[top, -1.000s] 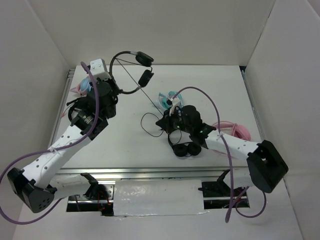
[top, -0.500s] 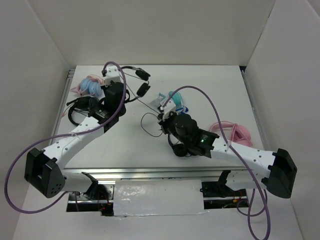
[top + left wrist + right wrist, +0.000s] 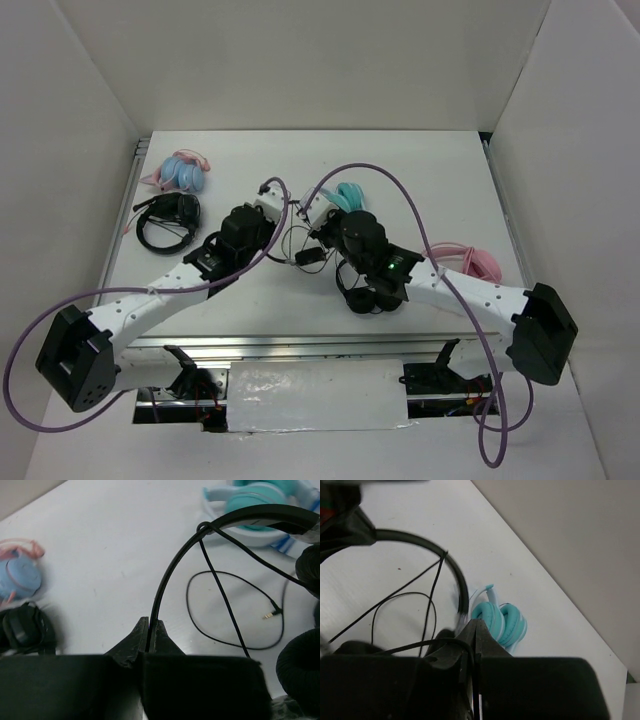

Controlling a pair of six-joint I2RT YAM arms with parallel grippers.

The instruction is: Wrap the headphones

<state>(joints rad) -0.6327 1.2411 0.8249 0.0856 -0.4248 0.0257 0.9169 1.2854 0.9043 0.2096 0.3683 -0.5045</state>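
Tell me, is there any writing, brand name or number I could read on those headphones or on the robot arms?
No text can be read in any view.
Black headphones: plain headband, no logo showing.
Teal-and-white pair: no lettering visible.
Pink-and-blue pair: too small to tell.
Left arm and right arm: no labels visible; the right one shows only a small green light.

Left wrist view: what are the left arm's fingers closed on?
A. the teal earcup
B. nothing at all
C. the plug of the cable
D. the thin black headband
D: the left fingers pinch the thin headband of the headphones. The plug lies free on the table, and the teal pair sits apart.
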